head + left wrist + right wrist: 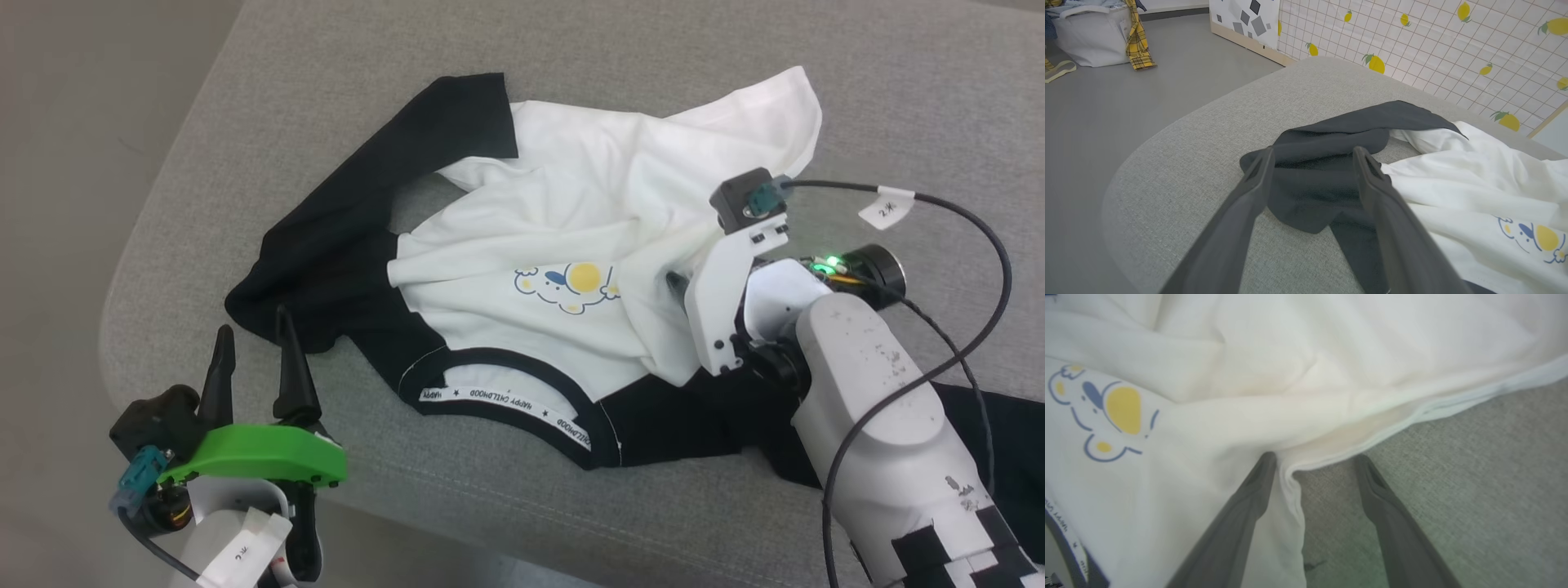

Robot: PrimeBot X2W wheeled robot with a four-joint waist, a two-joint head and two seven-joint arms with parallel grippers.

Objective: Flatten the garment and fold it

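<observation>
The garment (571, 204) lies crumpled on the grey cushion (735, 65), neckband nearest, left gripper (253, 322) spread wide and empty just beside the black sleeve (277, 278), right gripper (1316, 457) wide apart too, white hem (1372, 437) running between its fingers, unpinched

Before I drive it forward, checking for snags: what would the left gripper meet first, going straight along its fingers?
Likely the black part of the soft black-and-white T-shirt, lying ahead of the open left gripper; depth is unclear.
</observation>
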